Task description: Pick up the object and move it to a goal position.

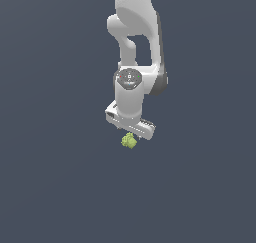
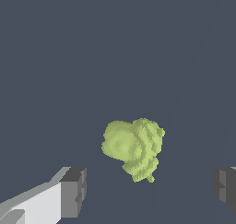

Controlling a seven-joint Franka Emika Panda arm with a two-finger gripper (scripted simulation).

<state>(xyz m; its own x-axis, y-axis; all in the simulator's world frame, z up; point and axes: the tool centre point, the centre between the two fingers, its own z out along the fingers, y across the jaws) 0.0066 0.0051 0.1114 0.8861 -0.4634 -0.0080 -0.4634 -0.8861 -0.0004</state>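
Lumpy yellow-green clump (image 1: 129, 141) sits on a plain dark grey-blue surface (image 1: 50, 187) that runs bare to every edge of the exterior view, with open room all around. The white robot gripper (image 1: 131, 133) hangs right above it, its dark-padded fingers (image 2: 73, 191) spread wide, the clump between them, untouched.

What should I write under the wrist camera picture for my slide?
The robot's open hand reaches toward a lumpy yellow-green clump, its fingers spread wide on either side.
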